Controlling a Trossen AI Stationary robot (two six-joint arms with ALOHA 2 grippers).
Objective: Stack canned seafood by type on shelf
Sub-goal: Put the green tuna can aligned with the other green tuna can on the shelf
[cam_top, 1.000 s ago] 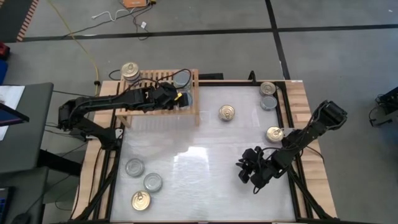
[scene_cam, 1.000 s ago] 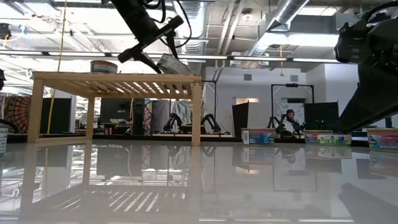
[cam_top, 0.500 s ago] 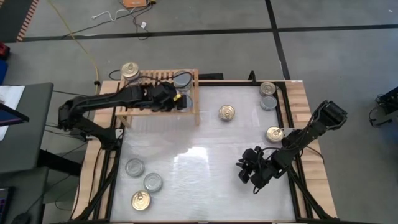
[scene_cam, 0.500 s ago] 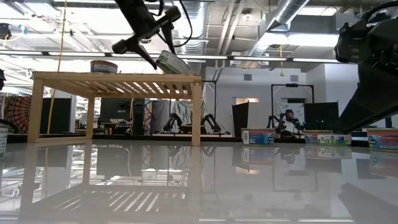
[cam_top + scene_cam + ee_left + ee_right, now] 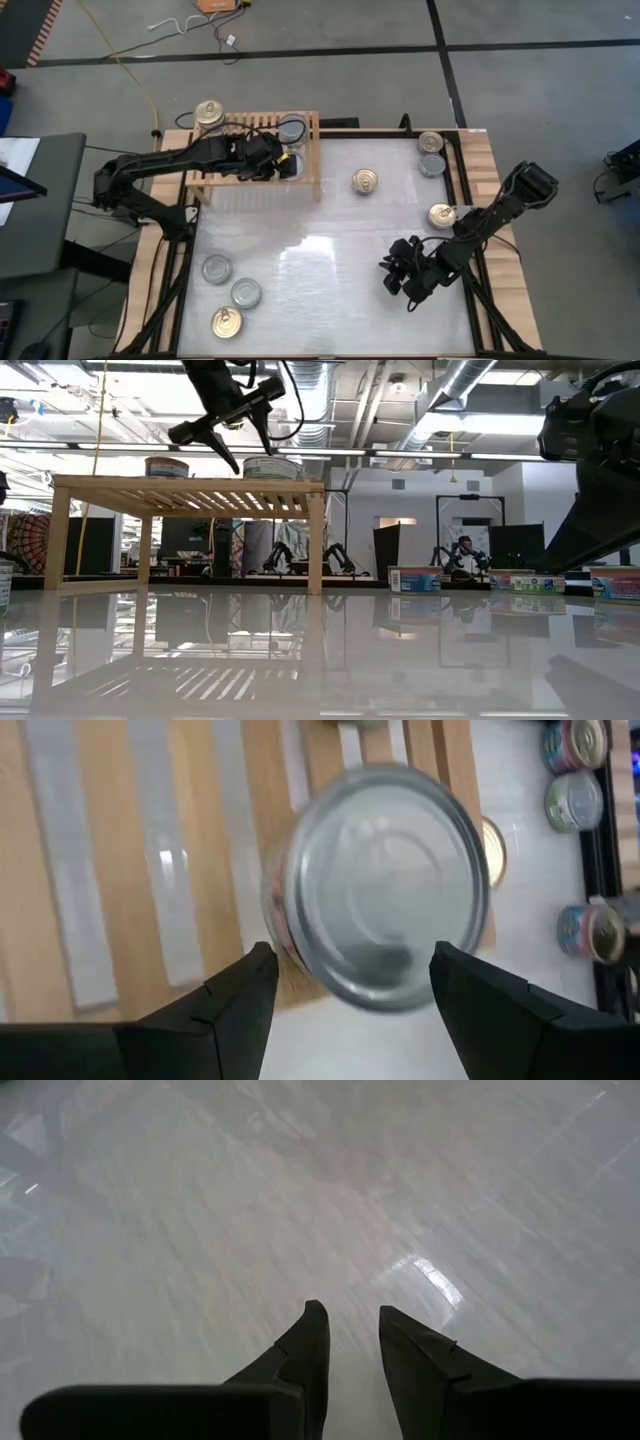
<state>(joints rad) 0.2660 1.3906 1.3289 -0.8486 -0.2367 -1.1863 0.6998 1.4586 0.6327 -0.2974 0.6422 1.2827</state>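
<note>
Canned seafood is what the left tool (image 5: 272, 160) is dealing with: a silver-topped can (image 5: 380, 885) sits flat on the slats of the shelf (image 5: 300, 185), just ahead of the fingertips and near the shelf's end. The fingers stand apart on either side of it, and in the low view the tool hangs above the can, clear of it.

To finish this step well, I would lift the tool straight up and away with the fingers kept spread, so neither pad drags the can toward the edge. I would also check that it lines up with the second silver can (image 5: 292, 128), just beyond it from the tool, before fetching another.

The right tool (image 5: 405, 280) waits low over the tabletop (image 5: 320, 240), fingers almost together with a narrow gap, holding nothing.

By my count there are ten cans.
- **Shelf:** it appears to hold three, the two silver ones and one gold-topped can (image 5: 208, 112) at the far end behind the left tool.
- **Tabletop:** it carries seven, four gold and three silver. Three lie near the left arm's base, and four lie ahead of the left tool, toward the right arm.
</note>
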